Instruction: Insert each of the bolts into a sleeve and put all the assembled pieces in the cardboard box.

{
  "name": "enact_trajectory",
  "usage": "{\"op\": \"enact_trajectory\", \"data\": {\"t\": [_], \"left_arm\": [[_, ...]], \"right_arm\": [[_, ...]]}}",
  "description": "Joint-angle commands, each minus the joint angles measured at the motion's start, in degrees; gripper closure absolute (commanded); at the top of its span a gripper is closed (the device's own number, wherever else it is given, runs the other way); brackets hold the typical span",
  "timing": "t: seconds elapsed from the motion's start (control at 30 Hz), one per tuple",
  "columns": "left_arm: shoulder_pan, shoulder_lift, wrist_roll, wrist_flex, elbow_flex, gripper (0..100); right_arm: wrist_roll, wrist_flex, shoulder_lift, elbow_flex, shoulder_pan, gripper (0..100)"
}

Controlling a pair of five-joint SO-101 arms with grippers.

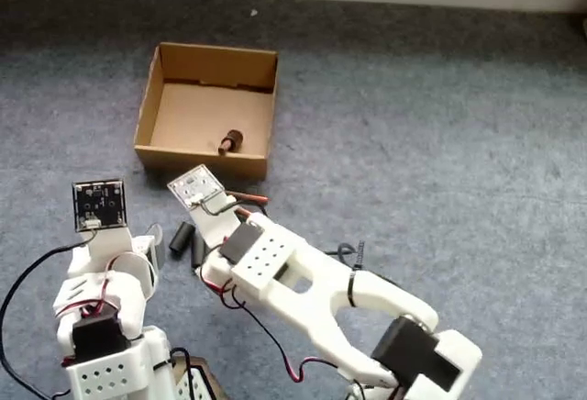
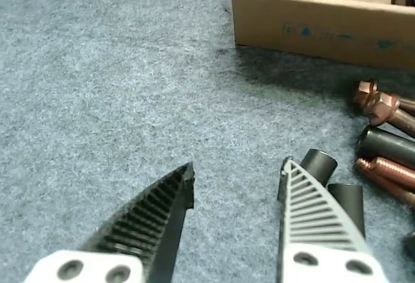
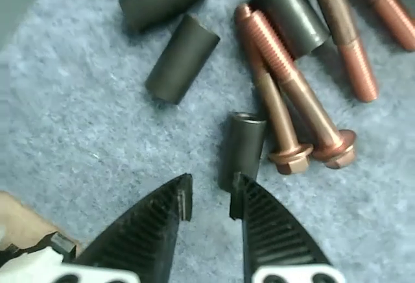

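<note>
From the overhead camera I see the cardboard box [image 1: 147, 111] sitting open on the grey carpet [image 1: 431, 125]. Inside it lies one assembled piece [image 1: 229, 140] — a bolt seated in a sleeve — close to the wall that faces the arms. Everything else is loose on the carpet just outside that wall. Through the right wrist camera I count four dark sleeves [image 3: 183, 58] and four copper-coloured bolts [image 3: 305, 104], none of them joined. Two of the bolts lie side by side and touching, with their heads toward the claw; the other two lie farther off, next to one of the sleeves. Two more sleeves lie near each other, apart from the bolts. The nearest sleeve [image 3: 245, 147] lies just past one fingertip of the right claw [image 3: 211, 197], whose fingers are only narrowly parted and pinch nothing. The left claw [image 2: 237, 172] hangs low over the carpet at the edge of the pile — fingers spread wide, nothing between them. One of its tips sits in front of a sleeve, and I cannot tell whether they touch.
</note>
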Motion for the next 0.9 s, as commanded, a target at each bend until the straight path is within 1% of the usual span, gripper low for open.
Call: {"op": "enact_trajectory", "data": {"t": [0.0, 0.2, 0.37, 0.5, 0.67, 0.87], "left_arm": [[-0.57, -3.21, 0.53, 1.85, 0.22, 77], [-0.57, -7.08, 0.44, 4.84, 0.40, 77], [-0.57, -7.34, 0.44, 5.27, 0.40, 77], [-0.48, -7.34, 0.44, 5.27, 0.40, 77], [-0.48, -7.34, 0.44, 5.19, 0.40, 77], [-0.40, -7.34, 0.44, 5.10, 0.40, 77]], "right_arm": [[0.53, 0.13, 2.07, -4.53, -0.40, 90.0], [0.53, -3.56, 6.99, -5.05, 2.95, 90.0], [0.53, -3.91, 8.84, -5.05, 4.97, 90.0], [0.79, -3.82, 6.37, -5.05, 4.18, 90.0], [1.05, -3.82, -0.84, -5.05, 2.15, 90.0], [8.09, -3.82, -3.56, -4.79, 3.21, 90.0]]}}
